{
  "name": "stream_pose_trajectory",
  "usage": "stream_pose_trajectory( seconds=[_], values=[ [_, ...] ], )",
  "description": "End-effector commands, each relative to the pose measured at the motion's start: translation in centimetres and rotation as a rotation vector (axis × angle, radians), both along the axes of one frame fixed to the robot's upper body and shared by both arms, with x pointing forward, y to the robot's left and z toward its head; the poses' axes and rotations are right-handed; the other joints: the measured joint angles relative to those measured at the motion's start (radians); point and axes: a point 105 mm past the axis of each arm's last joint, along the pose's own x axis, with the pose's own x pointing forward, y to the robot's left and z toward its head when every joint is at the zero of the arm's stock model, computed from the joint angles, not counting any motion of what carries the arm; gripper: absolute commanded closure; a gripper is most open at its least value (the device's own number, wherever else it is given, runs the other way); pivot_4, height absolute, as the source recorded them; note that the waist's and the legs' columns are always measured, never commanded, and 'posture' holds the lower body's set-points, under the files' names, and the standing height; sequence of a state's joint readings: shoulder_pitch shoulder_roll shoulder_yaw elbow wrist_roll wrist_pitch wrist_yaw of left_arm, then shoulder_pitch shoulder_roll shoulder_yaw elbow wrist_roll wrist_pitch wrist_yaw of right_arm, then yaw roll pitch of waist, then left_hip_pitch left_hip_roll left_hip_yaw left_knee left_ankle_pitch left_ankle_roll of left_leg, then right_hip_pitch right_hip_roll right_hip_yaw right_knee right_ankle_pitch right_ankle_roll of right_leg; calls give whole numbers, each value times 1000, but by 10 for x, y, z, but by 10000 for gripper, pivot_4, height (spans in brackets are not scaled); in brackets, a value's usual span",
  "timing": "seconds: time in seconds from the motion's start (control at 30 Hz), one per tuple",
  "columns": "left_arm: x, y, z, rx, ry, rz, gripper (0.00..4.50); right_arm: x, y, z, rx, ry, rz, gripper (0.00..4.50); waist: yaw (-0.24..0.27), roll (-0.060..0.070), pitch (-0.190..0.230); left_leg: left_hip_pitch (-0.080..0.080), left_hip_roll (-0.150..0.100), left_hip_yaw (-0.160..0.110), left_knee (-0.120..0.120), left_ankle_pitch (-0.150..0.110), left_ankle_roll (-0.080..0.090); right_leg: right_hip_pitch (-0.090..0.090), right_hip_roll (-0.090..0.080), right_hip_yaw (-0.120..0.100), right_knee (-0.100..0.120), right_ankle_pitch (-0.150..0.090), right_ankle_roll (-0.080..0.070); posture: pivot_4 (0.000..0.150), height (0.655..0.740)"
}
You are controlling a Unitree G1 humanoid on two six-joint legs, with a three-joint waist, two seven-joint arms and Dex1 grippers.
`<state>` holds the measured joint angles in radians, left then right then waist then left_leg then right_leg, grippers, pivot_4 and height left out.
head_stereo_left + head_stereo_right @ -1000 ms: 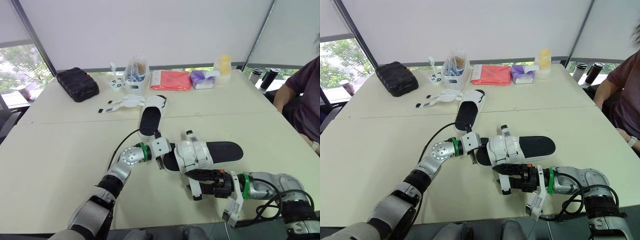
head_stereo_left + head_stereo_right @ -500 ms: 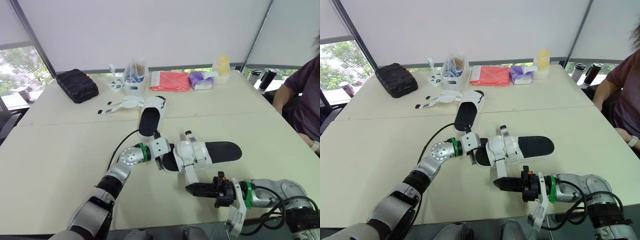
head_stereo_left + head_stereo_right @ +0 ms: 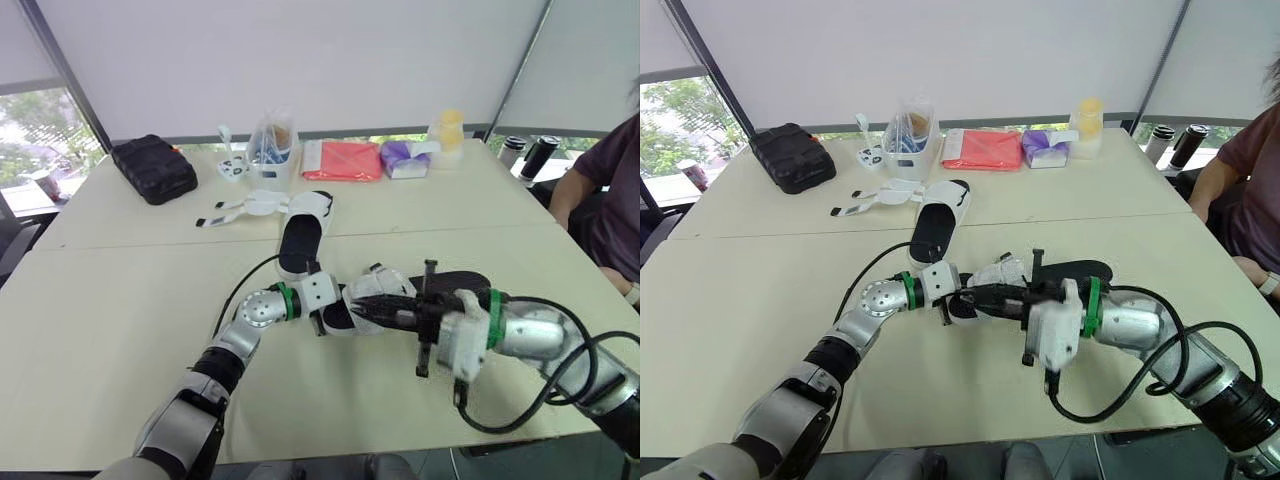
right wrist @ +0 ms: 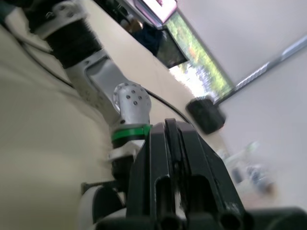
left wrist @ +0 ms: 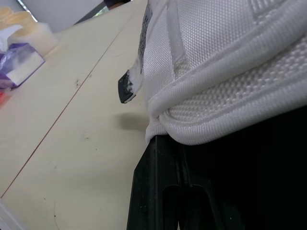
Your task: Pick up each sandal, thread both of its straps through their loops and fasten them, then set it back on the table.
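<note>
Lying across the middle of the worktop [image 3: 120, 300], the near sandal [image 3: 455, 284] shows its black sole toward the robot's right and its white straps [image 3: 386, 287] bunched over the front part. The left pincer [image 3: 322, 322] is at the toe end. In the left wrist view the white webbing presses right against its black finger [image 5: 158, 191], so I judge it is clamped on the near sandal and steadies it.

The change is on the other side. Half a second ago the right pincer [image 3: 358, 307] was low near the front edge of the worktop, at the end of one strap that hung down from the sandal toward it. Now the right arm has swung up and lies over the sandal, and its tip points at the straps, just beside the left pincer. No strap trails toward the front edge any more. I think the strap was carried back over the upper, toward its loop, and the right pincer is clenched, but I cannot tell if it holds the strap. So the threading of this sandal seems under way, not finished.

The second sandal [image 3: 300, 240] waits farther back, with its loose straps [image 3: 240, 208] spread out beside it and not fastened. A person [image 3: 610, 190] sits at the right end of the worktop.
</note>
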<state>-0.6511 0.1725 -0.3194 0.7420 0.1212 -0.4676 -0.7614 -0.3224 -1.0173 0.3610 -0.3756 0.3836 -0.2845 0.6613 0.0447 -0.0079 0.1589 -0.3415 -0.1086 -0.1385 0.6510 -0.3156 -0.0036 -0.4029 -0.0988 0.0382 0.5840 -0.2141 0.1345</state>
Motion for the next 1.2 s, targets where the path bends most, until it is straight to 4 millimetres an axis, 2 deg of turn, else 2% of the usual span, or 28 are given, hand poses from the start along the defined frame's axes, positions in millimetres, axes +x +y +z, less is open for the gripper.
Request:
stream_pose_trajectory(
  seconds=[0.03,0.1,0.17,0.33,0.53,0.67,0.73,0.8,1.07,1.17,1.2],
  values=[
    [-14,7,-49,116,157,7,45000,-8,-4,-11,1,332,5,44683,4,-1,0,0,0,0,0,0,0,0,0,0,0,0,0,1500,7400],
    [-14,7,-49,115,157,9,45000,-19,-8,-26,-57,451,28,44683,8,-1,0,0,0,-1,0,0,0,0,0,-1,-1,0,0,1500,7400],
    [-13,8,-49,114,157,13,45000,-21,-9,-28,-31,519,24,44683,8,-1,0,0,0,-1,0,0,0,0,0,-1,-1,0,0,1500,7400],
    [-13,8,-49,107,155,17,45000,2,-8,-30,96,679,-59,44683,0,-2,0,0,1,0,1,0,0,0,0,-1,0,0,1,1500,7400],
    [-14,8,-48,102,152,21,45000,26,-6,-22,191,743,-119,44683,1,-3,0,0,0,0,1,0,0,0,0,-2,0,1,1,1500,7400],
    [-14,8,-49,100,154,23,45000,33,-7,-19,231,765,-142,44683,1,-3,-1,0,0,0,0,0,0,-1,0,-2,0,1,1,1500,7400],
    [-15,7,-49,100,154,22,45000,42,-9,-20,274,809,-193,44683,-1,-3,-1,0,0,0,0,0,0,-1,0,-2,0,1,1,1500,7400],
    [-15,6,-49,95,155,23,45000,58,-16,-30,324,903,-309,44683,-2,-3,-1,0,1,0,0,0,0,-1,0,-2,0,1,1,1500,7400],
    [-16,3,-50,90,157,18,45000,81,-24,-44,340,985,-485,44683,-2,-2,-1,0,0,0,0,0,0,-1,0,-2,1,2,0,1500,7400],
    [-17,1,-50,88,158,16,45000,96,-29,-44,363,970,-562,35101,0,-2,-2,0,0,0,1,0,0,-1,0,-2,1,2,0,1500,7400],
    [-17,1,-50,88,159,16,45000,99,-29,-44,362,964,-564,29580,2,-2,-2,0,0,-1,1,0,0,-1,0,-2,1,2,0,1500,7400]
  ],
)
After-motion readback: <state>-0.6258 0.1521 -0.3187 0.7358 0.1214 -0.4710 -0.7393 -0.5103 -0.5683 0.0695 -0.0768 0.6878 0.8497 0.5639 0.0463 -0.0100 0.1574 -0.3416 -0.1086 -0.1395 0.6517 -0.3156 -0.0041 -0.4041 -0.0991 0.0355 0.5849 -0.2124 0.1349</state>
